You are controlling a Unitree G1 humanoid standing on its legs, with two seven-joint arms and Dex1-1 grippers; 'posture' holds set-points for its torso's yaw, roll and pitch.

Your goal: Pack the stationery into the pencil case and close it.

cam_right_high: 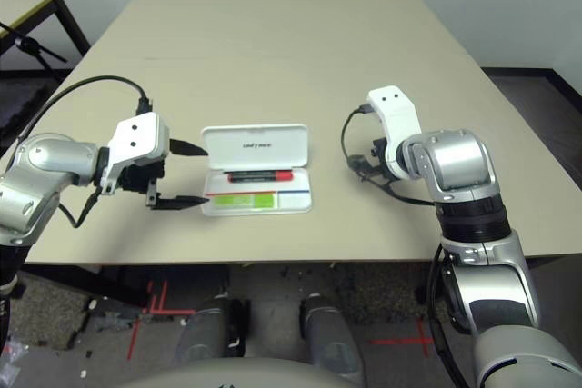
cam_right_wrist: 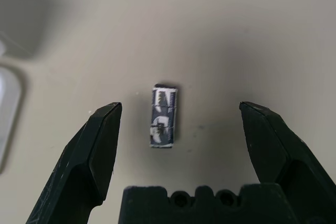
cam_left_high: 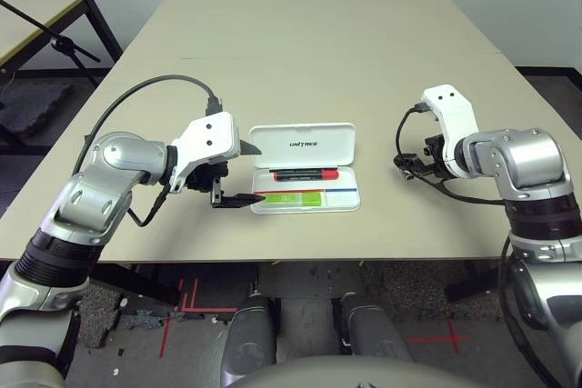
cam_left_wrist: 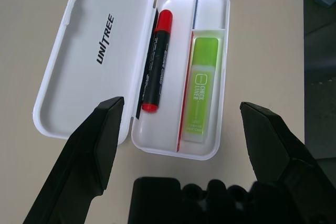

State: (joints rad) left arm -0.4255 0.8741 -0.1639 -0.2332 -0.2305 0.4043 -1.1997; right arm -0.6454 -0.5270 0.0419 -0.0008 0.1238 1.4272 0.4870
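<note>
The small dark rectangular block with pale lettering (cam_right_wrist: 163,115) is your last loose piece: it lies flat on the tan tabletop (cam_left_high: 309,52), directly between the spread black fingers of your right gripper (cam_right_wrist: 178,121), touching neither. Its long axis runs along the gripper's pointing line, so the fingers would close on its long sides; I judge that a workable pinch once you descend. The flat white plastic hinged pencil case (cam_left_high: 305,170) sits open to that gripper's left, well apart, with the black marker with red cap (cam_left_high: 305,174) and lime-green and white stick (cam_left_high: 293,197) already inside. Your left gripper (cam_left_high: 238,175) hangs wide open and empty at the case's left end, farther from the block.
</note>
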